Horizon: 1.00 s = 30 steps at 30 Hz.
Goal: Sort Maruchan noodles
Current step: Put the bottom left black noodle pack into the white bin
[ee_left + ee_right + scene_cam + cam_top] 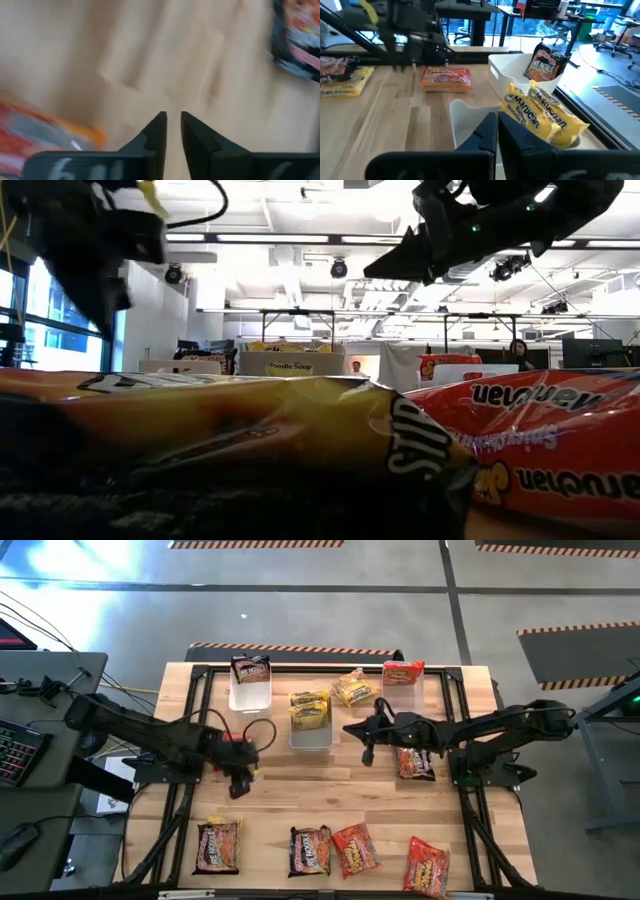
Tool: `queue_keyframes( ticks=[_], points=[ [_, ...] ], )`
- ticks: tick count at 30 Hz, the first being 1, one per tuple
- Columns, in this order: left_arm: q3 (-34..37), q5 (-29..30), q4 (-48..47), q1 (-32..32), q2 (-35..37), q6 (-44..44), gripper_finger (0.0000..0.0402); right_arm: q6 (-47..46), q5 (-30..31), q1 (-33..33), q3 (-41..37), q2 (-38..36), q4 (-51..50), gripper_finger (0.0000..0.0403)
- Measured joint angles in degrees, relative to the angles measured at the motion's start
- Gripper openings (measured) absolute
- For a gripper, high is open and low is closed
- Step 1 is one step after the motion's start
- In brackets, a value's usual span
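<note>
Maruchan packets lie flat along the table's near edge: a dark one [218,845], another dark one [310,851] and two red ones [355,848] [427,866]. One more [415,763] lies under my right arm. A dark packet [250,669] sits in the left bin, yellow packets [309,708] [540,117] in the middle bin, a red one [403,671] in the right bin. A yellow packet [355,688] lies between the bins. My left gripper [240,788] [170,125] hangs slightly open and empty over bare wood. My right gripper [367,752] [497,125] is shut and empty beside the middle bin.
Three white bins [250,698] [311,735] [402,692] stand in a row at the table's far side. A black frame [190,700] borders the wooden top. Bare wood lies in the middle between the arms. The right wrist view shows a red-orange packet [446,79] near the left arm.
</note>
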<state>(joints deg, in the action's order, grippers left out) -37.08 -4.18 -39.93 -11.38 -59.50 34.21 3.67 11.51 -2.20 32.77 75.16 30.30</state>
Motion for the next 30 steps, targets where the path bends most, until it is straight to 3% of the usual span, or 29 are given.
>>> queue_keyframes(
  ticks=[4, 8, 15, 22, 30],
  points=[
    [-1.6, -7.1, -2.2, -5.9, 0.0, 9.8, 0.0087, 0.7, 0.0, 0.0, 0.0, 0.0, -0.5, 0.0000],
    [-1.7, -10.5, -2.6, -13.4, 0.0, 18.8, 0.0125, 1.6, 0.0, 0.0, 0.0, 0.0, -0.5, 0.0000],
    [-1.7, -10.3, -2.7, -23.5, -2.2, 33.7, 0.0190, 2.7, -0.1, 0.0, 0.0, 0.0, -0.5, 0.0000],
    [-1.7, -10.5, 0.0, -27.1, -8.2, 33.6, 0.0228, 3.2, -0.1, -0.1, 0.0, 0.0, 0.8, 0.0000],
    [-1.7, -11.0, 4.2, -28.7, -14.1, 28.4, 0.0216, 3.2, -0.1, -0.1, 0.0, 0.1, 1.4, 0.0000]
  ],
)
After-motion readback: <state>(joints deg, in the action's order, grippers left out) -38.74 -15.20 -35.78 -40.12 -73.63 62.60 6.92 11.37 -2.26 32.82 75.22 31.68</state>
